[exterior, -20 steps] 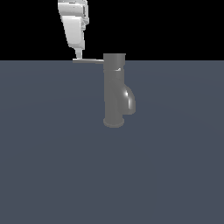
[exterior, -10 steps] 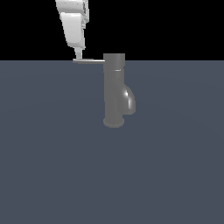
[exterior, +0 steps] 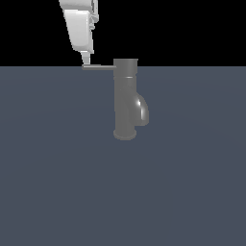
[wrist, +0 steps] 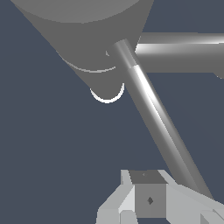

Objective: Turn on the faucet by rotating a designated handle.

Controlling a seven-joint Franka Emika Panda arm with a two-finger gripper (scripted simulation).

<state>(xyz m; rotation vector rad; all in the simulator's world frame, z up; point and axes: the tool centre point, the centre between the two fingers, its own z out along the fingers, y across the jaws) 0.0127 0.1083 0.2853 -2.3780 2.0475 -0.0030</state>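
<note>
1. I have the white robot gripper [exterior: 86, 58] hanging tip-down at the far end of the handle; only one fingertip shows clearly, so I cannot tell how wide it stands, and it seems to hold nothing.
2. The glossy dark-grey metal faucet [exterior: 126, 98], an upright cylinder on a flared base, stands on the flat blue-grey surface [exterior: 57, 182], spout curving towards the exterior view's right.
3. The thin straight grey metal rod handle [exterior: 98, 67] juts from the cap towards the exterior view's left.
4. I judge the rod stiff and slippery, turning only about the cap.
5. I would push at the far tip, where leverage is greatest.
</note>
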